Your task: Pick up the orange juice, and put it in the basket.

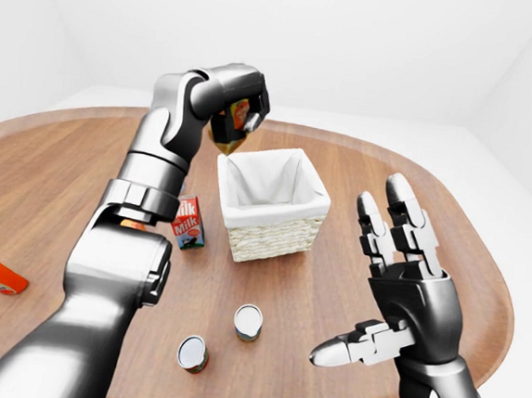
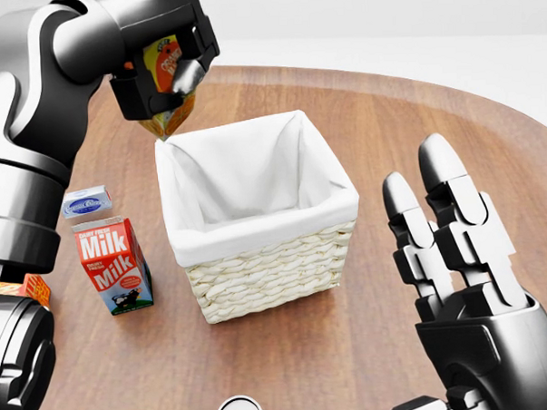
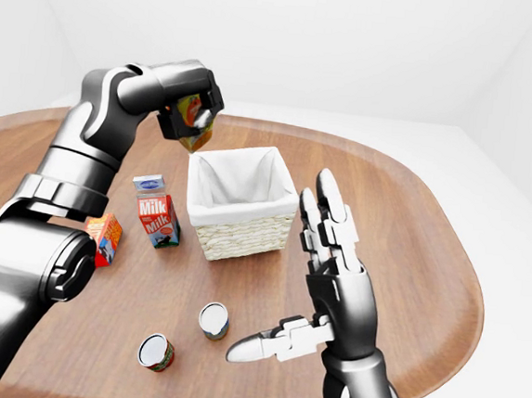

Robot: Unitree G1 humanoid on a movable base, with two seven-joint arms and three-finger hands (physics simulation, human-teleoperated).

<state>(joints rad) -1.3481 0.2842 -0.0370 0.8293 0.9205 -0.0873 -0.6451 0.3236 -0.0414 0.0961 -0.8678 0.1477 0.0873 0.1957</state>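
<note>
The left hand (image 2: 163, 69) has the orange juice carton (image 2: 166, 83) clamped in its fingers, held up in the air, and here is what matters: the carton hangs at the basket's (image 2: 267, 269) upper-left corner in the head view, its lower tip just above the white liner's rim, not yet over the open middle. The carton is tilted, one corner pointing down toward that rim. So the drop zone lies to the right and a little lower in the head view; by my reading it needs a short carry inward before any release, or the carton may catch the rim and tip outside.

The right hand (image 2: 463, 278) stands well apart on the basket's right, fingers spread and holding nothing.

Around the basket on the wooden worktop (image 2: 416, 135): a milk carton (image 2: 113, 265) just left of it, a small blue-and-white box (image 2: 84, 202) above that, and two cans (image 3: 213, 320) nearer the robot. None of these blocks the path; the liner's rim is the only obstacle.
</note>
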